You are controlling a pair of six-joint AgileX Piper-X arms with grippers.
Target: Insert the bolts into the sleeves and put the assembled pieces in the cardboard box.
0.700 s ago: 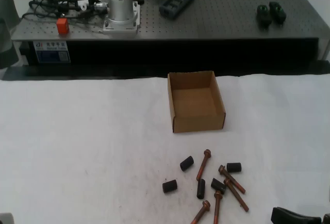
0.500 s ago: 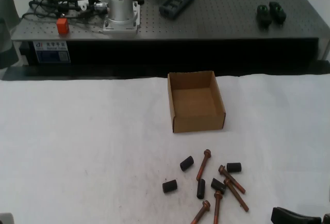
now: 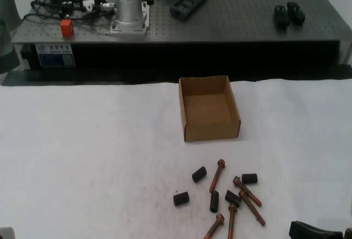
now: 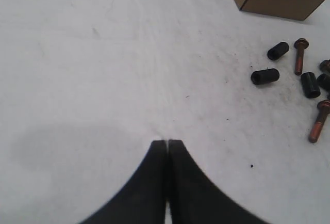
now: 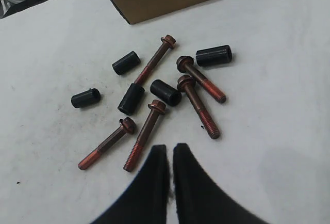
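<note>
1. High view: the white-covered table (image 3: 82, 156) carries every part.
2. The cardboard box (image 3: 212, 131) stands upright and open-topped near the table's middle. Its floor is bare, so nothing has been delivered.
3. The left end effector (image 4: 167, 144) has its fingers pressed together and holds nothing. It hangs over bare cover, well apart from the parts.
4. The right end effector (image 5: 170, 149) has its fingers all but together with nothing between them. It is just beside the near edge of the scatter.
5. Five copper bolts (image 5: 157, 60) lie flat and loose at 6 o'clock from the box.
6. Five black sleeves (image 5: 126, 62) are mixed among them. One lies at a bolt's tip, and I cannot tell whether they touch. No sleeve appears threaded.
7. Judgement: the task is at its start. All five insertions and all five deposits remain.
</note>
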